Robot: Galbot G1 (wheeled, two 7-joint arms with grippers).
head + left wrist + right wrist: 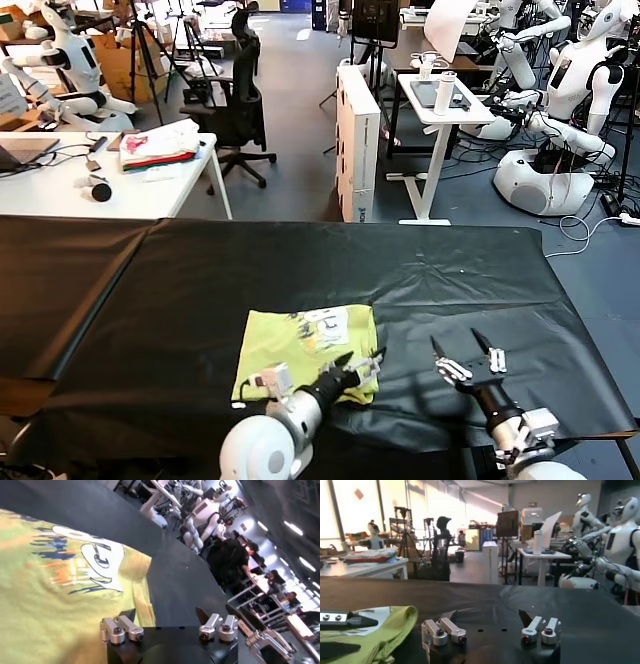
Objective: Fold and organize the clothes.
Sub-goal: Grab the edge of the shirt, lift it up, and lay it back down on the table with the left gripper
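The clothes are one lime yellow-green T-shirt (300, 345), folded into a rough square on the black table (150, 290), with a white printed patch on top. My left gripper (362, 364) is at the shirt's near right corner, open, with one fingertip over the fabric edge and nothing between the fingers. In the left wrist view the shirt (55, 580) fills one side, and the left gripper (166, 615) spans its edge. My right gripper (467, 355) stands open over bare table to the right of the shirt. The right wrist view shows the right gripper (487, 616) empty beside the shirt (390, 630).
Behind the black table stands a white table holding a white-pink-red pile (160, 145), with an office chair (235, 110) beside it. A white desk (440, 100) and other robots (570, 100) stand at the back right. Bare black cloth lies all around the shirt.
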